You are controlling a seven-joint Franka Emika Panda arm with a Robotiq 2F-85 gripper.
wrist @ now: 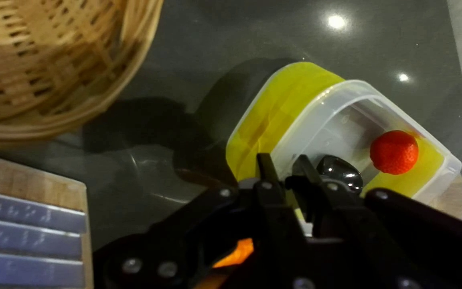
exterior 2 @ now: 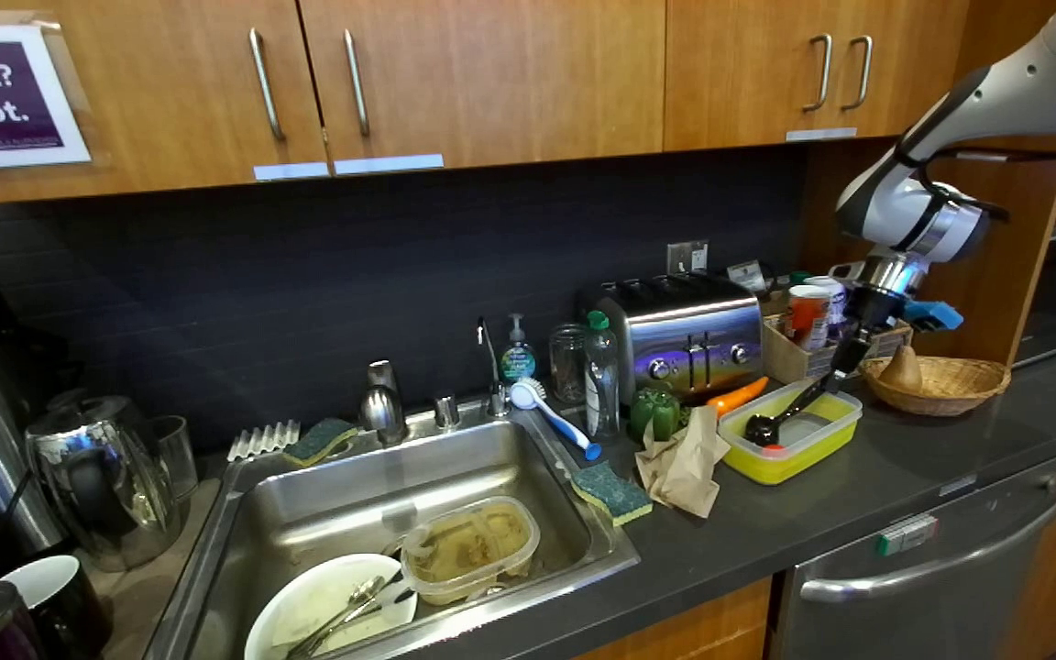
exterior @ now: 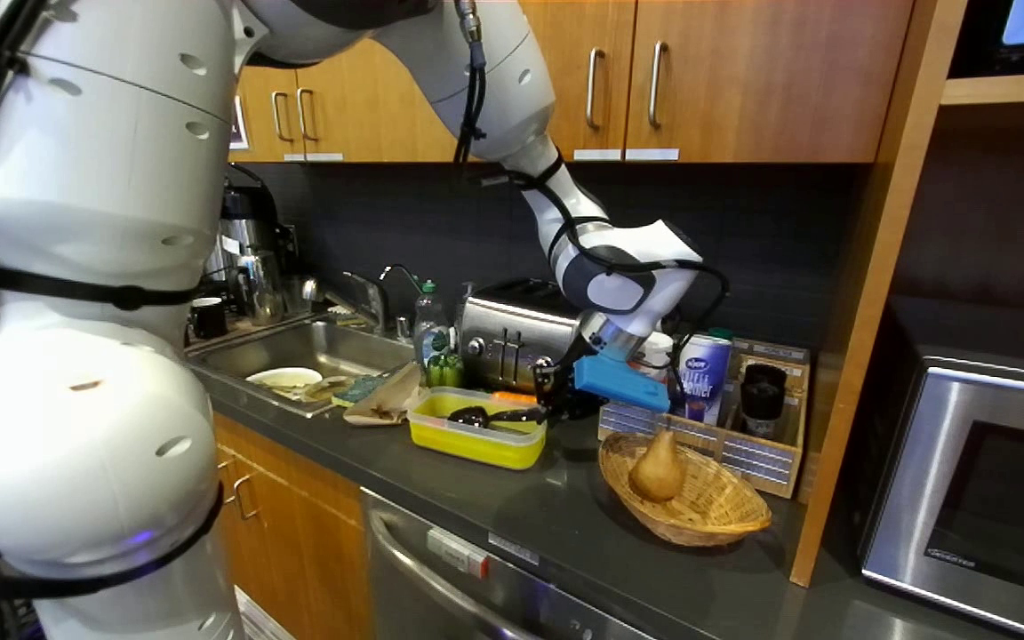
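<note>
Pinching the black spoon (exterior 2: 801, 401) by its handle, the claw (wrist: 283, 162) hangs above one end of the yellow box (exterior 2: 812, 458), the spoon's head below it, inside. The thin handle could twist loose, or a sideways tug could tip the box.

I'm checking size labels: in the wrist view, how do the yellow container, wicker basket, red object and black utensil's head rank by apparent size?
1. Yellow container and wicker basket, unranked: basket is cut off
2. Red object
3. Black utensil's head
</note>
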